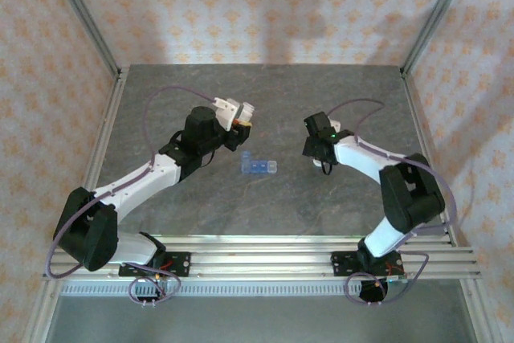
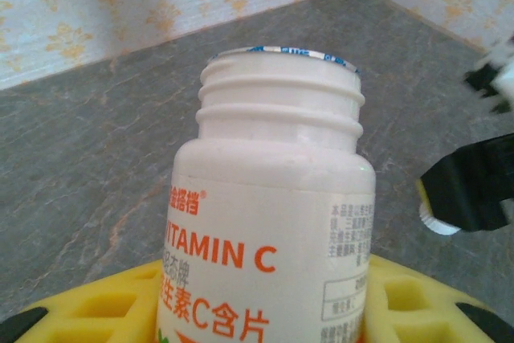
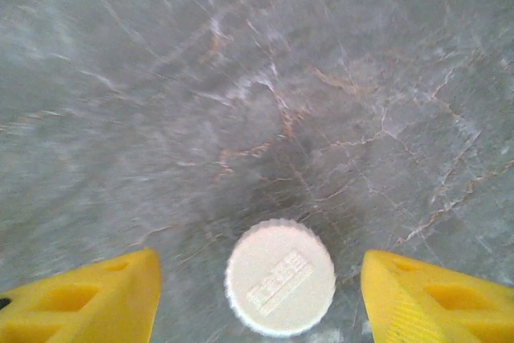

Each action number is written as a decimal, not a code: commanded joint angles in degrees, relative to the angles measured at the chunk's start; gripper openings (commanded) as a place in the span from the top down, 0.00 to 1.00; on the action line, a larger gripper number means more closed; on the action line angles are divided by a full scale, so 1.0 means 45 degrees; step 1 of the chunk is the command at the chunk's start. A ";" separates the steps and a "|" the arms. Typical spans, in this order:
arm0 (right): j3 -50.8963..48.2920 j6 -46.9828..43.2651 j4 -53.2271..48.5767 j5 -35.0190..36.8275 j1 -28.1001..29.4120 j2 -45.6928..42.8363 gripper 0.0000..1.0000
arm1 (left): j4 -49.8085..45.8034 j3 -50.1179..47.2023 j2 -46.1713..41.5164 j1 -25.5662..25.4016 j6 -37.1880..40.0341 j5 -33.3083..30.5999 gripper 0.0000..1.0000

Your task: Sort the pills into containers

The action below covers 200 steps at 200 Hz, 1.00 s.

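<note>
Yellow fingers (image 2: 96, 311) of the left pincer (image 2: 261, 311) are clamped on the lower body of a white vitamin C bottle (image 2: 277, 198), which fills the middle of the left wrist view with its threaded neck bare and its orange lettering facing the lens. In the top view the same pincer (image 1: 234, 116) holds the bottle (image 1: 243, 108) tilted, left of centre in the frame, over the grey marbled counter (image 1: 201, 206).

The right pincer (image 3: 257, 303) stands apart, one yellow finger in each lower corner of its wrist view. A round white ribbed cap (image 3: 279, 276) lies flat on the counter between them, touching neither. From above, this pincer (image 1: 321, 162) points down at the counter right of centre.

The translucent blue pill box (image 1: 259, 167), a short strip of compartments, lies flat at the centre of the frame between the two pincers. It sits below and just right of the bottle, apart from both pincers.
</note>
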 commanded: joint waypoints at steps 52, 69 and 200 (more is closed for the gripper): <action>0.2428 -0.1286 -0.1590 -0.1389 0.2569 0.0580 0.28 | -0.0630 0.0854 0.0077 0.1080 -0.0194 -0.0525 1.00; 0.3388 -0.1476 -0.1981 -0.1072 0.3515 0.1385 0.26 | -0.0679 0.0948 0.0145 0.1271 -0.0148 -0.0563 1.00; 0.8008 -0.1634 -0.3967 0.0711 0.6286 0.5875 0.01 | -0.0650 0.1110 0.0364 0.2541 -0.0270 -0.0471 1.00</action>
